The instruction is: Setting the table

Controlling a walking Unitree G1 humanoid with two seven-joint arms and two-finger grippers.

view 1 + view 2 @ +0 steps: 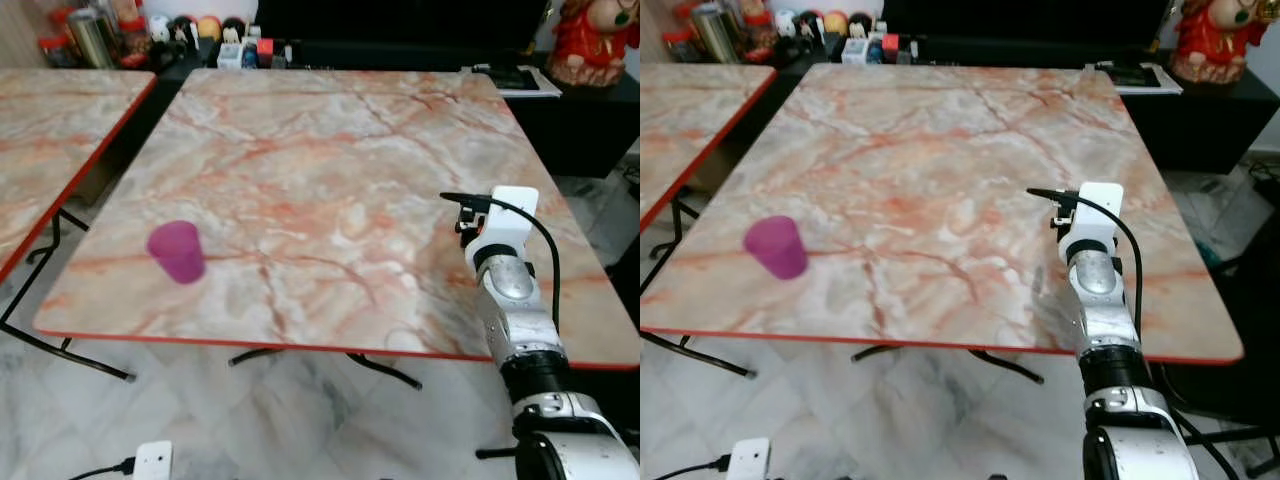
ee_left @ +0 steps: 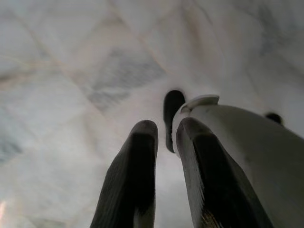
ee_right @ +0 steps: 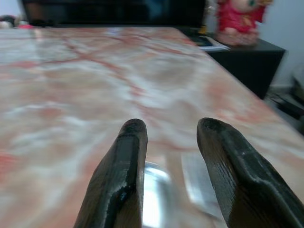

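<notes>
- Head views: a purple cup [image 1: 177,251] stands on the marble table [image 1: 330,180] near its near-left corner. The right arm [image 1: 515,310] reaches over the near-right edge, well apart from the cup. A second table [image 1: 50,130] sits at left, and a red figurine [image 1: 595,40] on the far right.
- Left wrist view: the left gripper [image 2: 164,142] hangs over pale floor [image 2: 71,71], its jaws nearly closed and empty, beside the robot's leg [image 2: 247,156].
- Right wrist view: the right gripper [image 3: 171,130] hovers low over the tabletop, jaws released, holding nothing; a shiny reflection lies between the fingers.
</notes>
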